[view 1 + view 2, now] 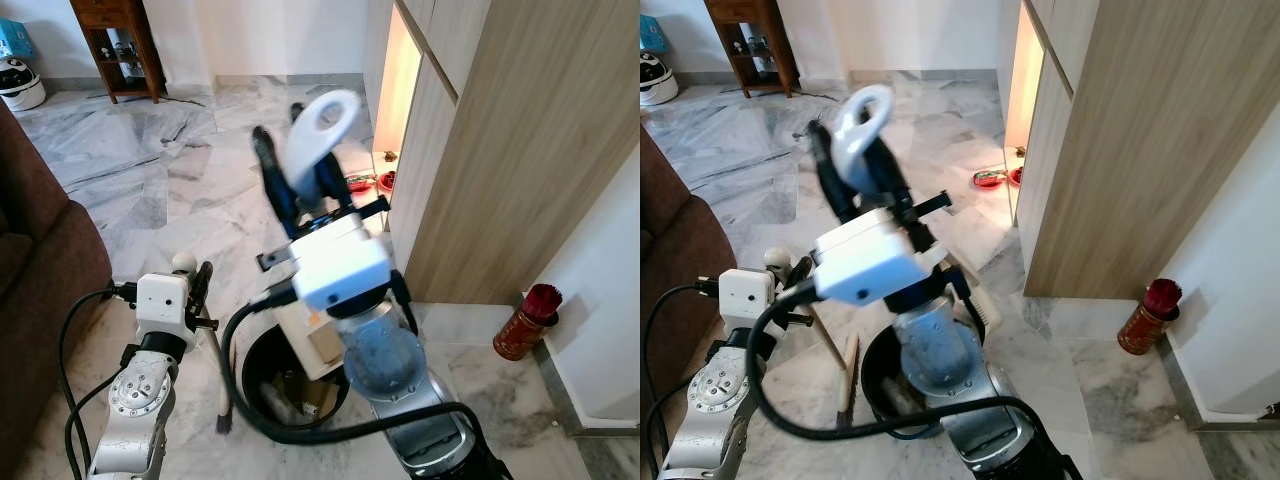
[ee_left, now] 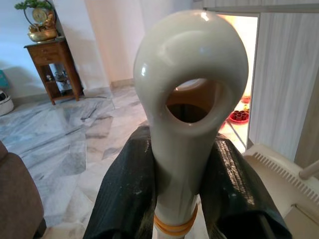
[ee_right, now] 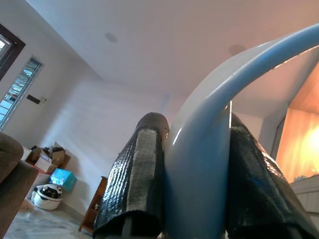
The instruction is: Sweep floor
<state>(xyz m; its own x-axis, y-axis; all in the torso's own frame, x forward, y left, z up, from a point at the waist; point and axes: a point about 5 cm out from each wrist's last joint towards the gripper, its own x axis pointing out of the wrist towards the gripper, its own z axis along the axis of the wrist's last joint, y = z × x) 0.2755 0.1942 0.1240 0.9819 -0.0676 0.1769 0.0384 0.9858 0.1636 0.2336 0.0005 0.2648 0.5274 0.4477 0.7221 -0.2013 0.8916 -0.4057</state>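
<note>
1. on the marble floor ahead, in the head views, a black bin stands just before the robot, with a cream dustpan over its far rim. the right gripper is raised above it, closed on the dustpan's white loop handle. the left gripper is low on the left, at the top of the broom, whose stick slants down to a brush on the floor beside the bin. a sofa is at the left, a wood cabinet at the right and a red canister near the wall.
2. in the left wrist view, the two black fingers clamp the broom's cream grip, one on each side, just under its loop. the dustpan's edge is close by.
3. in the right wrist view, the fingers press both sides of the pale loop handle, with the ceiling behind.
</note>
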